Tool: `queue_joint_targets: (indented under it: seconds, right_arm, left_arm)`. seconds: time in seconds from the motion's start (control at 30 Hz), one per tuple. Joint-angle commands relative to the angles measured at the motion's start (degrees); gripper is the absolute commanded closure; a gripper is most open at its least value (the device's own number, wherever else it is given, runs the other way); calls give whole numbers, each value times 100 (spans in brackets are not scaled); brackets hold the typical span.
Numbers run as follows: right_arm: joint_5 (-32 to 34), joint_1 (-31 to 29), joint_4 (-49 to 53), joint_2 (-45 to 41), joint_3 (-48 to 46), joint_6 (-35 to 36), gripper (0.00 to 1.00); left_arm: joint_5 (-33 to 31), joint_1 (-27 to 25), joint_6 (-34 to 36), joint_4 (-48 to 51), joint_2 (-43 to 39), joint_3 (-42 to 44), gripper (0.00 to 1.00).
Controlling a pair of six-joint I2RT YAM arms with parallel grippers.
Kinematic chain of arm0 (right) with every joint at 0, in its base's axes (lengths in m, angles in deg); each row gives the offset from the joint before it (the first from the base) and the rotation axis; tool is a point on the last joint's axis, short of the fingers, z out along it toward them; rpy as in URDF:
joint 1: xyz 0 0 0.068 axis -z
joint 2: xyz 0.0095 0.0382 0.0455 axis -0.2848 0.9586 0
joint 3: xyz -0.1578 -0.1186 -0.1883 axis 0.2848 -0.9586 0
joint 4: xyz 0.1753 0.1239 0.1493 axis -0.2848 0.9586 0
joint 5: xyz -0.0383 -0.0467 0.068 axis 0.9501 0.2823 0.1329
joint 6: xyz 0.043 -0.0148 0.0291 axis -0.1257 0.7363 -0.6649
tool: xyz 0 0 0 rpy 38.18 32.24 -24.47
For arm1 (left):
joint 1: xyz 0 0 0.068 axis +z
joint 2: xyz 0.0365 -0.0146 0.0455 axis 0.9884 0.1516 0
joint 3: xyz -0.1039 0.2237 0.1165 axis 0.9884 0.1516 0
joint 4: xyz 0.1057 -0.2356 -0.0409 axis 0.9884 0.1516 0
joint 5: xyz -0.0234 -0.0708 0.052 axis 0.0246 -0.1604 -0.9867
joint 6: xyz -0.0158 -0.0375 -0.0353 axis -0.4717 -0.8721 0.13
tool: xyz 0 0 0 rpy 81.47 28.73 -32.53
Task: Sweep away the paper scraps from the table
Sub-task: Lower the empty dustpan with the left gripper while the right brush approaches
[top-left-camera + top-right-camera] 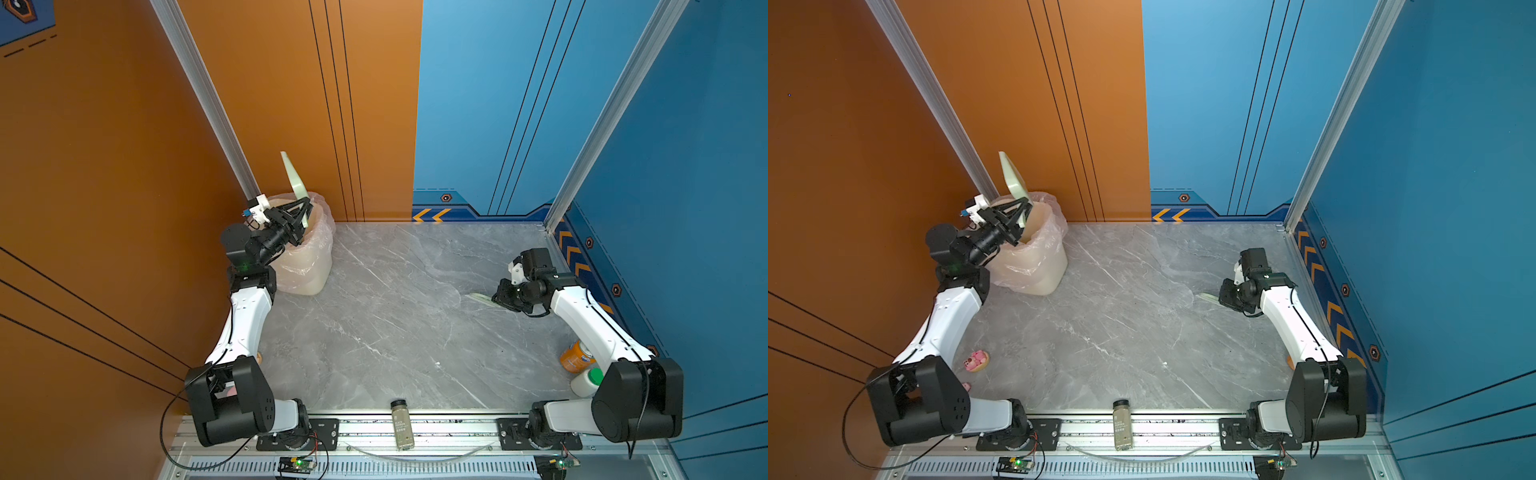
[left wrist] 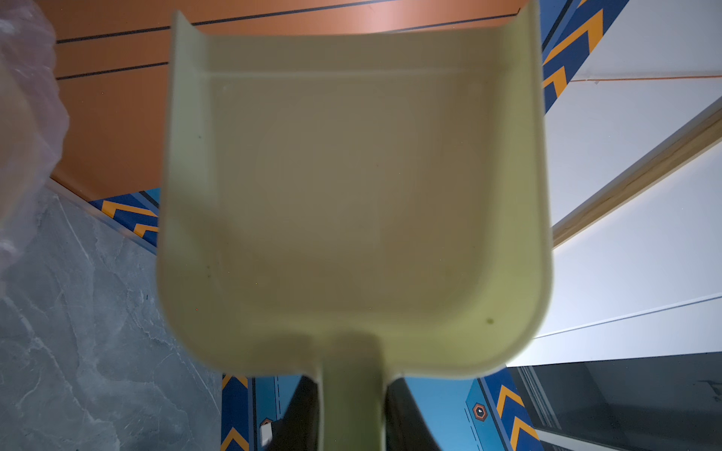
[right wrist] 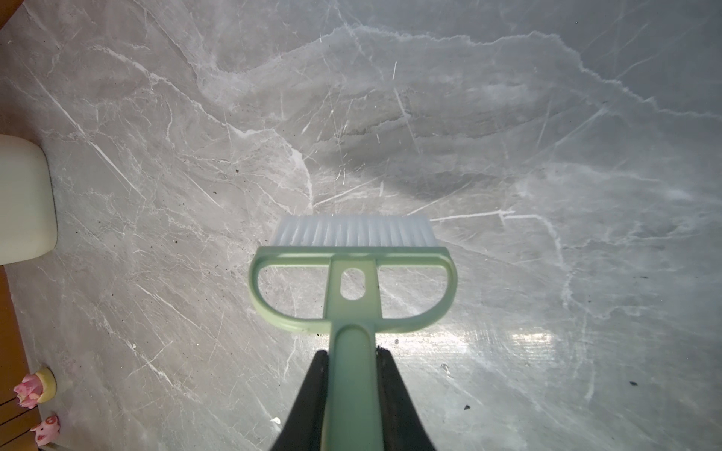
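My left gripper (image 1: 305,208) is shut on the handle of the pale green dustpan (image 1: 296,178), which stands tipped up over the bag-lined bin (image 1: 311,266) at the table's back left. In the left wrist view the dustpan (image 2: 351,195) has nothing in its pan. On the right, my right gripper (image 1: 500,297) is shut on the handle of the green brush (image 1: 482,299), held low over the grey marble table (image 1: 395,324). The brush (image 3: 351,281) points its white bristles at bare marble. The paper scraps are out of view in every frame.
A pepper bottle (image 1: 402,424) lies on the front rail. An orange can (image 1: 575,357) and a white green-capped bottle (image 1: 586,382) stand by the right arm's base. Pink pig figurines (image 1: 976,360) sit near the left arm. Walls close in the back and both sides.
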Motion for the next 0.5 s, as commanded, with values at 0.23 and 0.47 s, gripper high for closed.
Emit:
queue_joint_targets:
  seconds: [0.23,0.47]
  right_arm:
    - [-206,-97,93,18,183,-33,100]
    - [-475,-347,522,-84,410,106,100]
  left_arm:
    - [-747,-851,3879,4126,-578,-960,100]
    - [-2823,-2458,6231,5871,-773,-1307,100]
